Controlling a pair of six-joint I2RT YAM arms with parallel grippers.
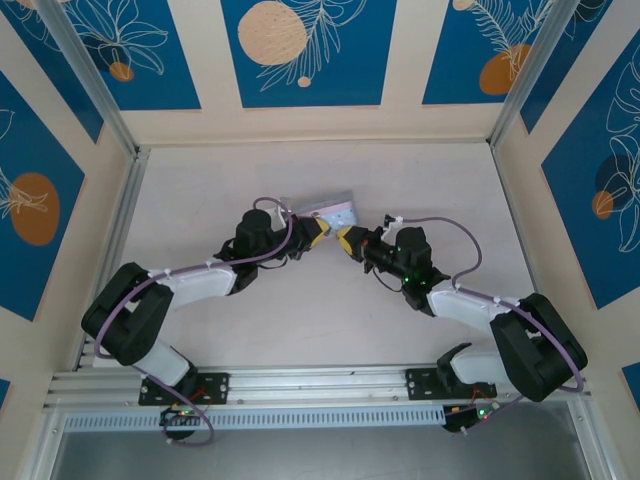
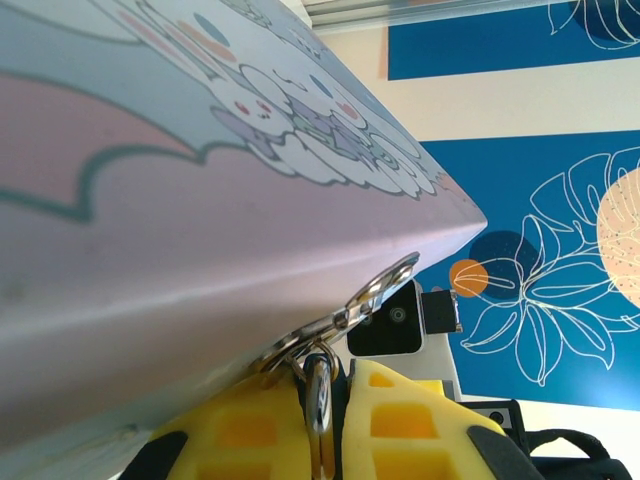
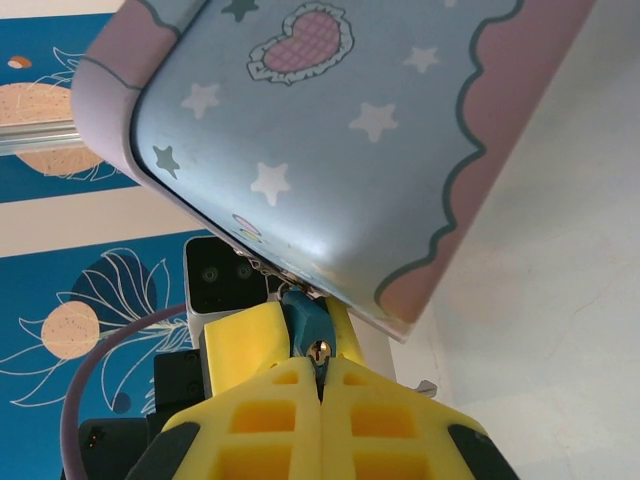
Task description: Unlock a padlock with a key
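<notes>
The small blue padlock (image 3: 307, 325) hangs from the metal hasp (image 2: 385, 285) on the edge of the pastel tin box (image 3: 330, 130). My left gripper (image 2: 345, 378) is shut on the padlock (image 2: 320, 400), whose silver shackle shows between its yellow fingers. My right gripper (image 3: 321, 368) is shut on the key (image 3: 320, 351). Only a small metal bit of the key shows at the fingertips, right against the padlock's underside. In the top view the left gripper (image 1: 316, 232) and right gripper (image 1: 347, 240) meet tip to tip just in front of the tin (image 1: 330, 210).
The tin is tilted up at the middle of the white table (image 1: 420, 180). Patterned blue walls and metal posts (image 1: 515, 90) enclose the table on three sides. Both arms reach inward from the near rail (image 1: 320, 385).
</notes>
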